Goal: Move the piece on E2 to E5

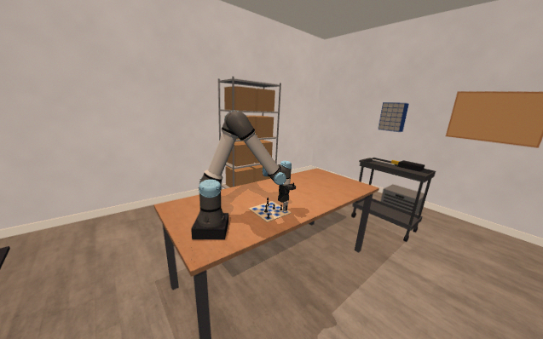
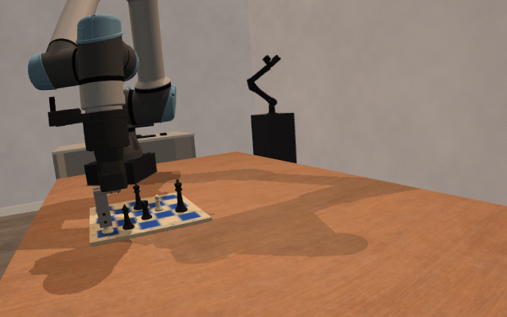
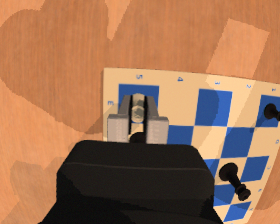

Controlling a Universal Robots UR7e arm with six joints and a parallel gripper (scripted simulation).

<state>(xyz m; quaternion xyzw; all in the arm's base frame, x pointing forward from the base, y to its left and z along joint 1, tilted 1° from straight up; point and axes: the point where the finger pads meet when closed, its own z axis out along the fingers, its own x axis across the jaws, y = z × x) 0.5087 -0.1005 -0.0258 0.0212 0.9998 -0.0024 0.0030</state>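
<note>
A small blue and cream chessboard [image 2: 147,217] lies on the wooden table and also shows in the top view [image 1: 269,210]. My gripper [image 2: 105,223] stands upright over the board's near left corner square, its fingers shut on a white piece [image 2: 107,228] whose base sits at the board's surface. In the wrist view my gripper [image 3: 137,107] holds the pale piece [image 3: 136,115] over a blue corner square. Several black pieces [image 2: 146,209] and one small white pawn [image 2: 157,203] stand upright elsewhere on the board. A tall black piece [image 2: 179,196] stands at the board's far right.
The arm's base [image 1: 210,226] sits on the table left of the board. A metal shelf with boxes [image 1: 249,128] stands behind, a black cart [image 1: 394,193] to the right. A second dark arm on a pedestal [image 2: 272,131] stands beyond the table.
</note>
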